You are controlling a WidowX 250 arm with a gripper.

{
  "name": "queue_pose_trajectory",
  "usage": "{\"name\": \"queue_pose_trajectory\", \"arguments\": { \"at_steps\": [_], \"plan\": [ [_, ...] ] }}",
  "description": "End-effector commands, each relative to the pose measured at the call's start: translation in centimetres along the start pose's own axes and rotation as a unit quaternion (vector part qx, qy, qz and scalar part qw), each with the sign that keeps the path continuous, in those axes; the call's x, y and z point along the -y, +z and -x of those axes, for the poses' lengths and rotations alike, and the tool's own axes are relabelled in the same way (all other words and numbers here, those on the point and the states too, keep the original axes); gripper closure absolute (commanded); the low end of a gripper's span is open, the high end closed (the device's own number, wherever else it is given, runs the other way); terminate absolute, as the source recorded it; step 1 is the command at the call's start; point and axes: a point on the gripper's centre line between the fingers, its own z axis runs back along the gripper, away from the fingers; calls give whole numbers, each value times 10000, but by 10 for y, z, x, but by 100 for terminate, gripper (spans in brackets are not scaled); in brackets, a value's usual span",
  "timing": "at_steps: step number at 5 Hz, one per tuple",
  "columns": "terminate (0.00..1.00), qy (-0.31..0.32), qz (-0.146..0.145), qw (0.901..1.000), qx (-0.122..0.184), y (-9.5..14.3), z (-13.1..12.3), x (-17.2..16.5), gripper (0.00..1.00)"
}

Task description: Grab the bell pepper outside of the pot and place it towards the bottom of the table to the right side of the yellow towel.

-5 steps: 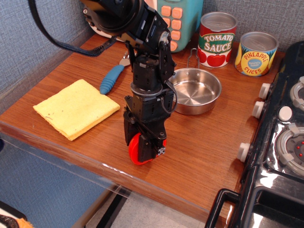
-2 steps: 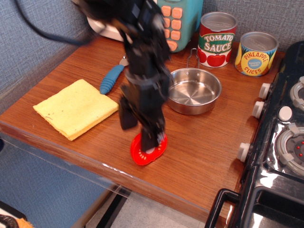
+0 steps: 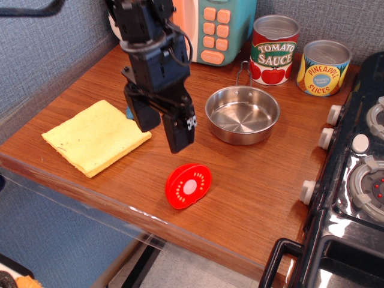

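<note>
The claw (image 3: 161, 127) hangs above the bench (image 3: 258, 180) with its fingers spread wide, holding nothing. Just below and to its right the pepper (image 3: 188, 185) lies flat, cut face up, near the front edge. The towel (image 3: 95, 137) lies to the pepper's left; the pot (image 3: 242, 114) stands behind it, empty.
</note>
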Motion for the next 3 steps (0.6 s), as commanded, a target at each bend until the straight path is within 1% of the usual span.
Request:
{"name": "queue_pose_trajectory", "arguments": {
  "at_steps": [1, 2, 3],
  "plan": [
    [0, 415, -501, 9975, 271, 18, -1, -7, 0],
    [0, 415, -501, 9975, 271, 18, -1, -7, 0],
    [100, 415, -501, 9975, 271, 18, -1, -7, 0]
  ]
}}
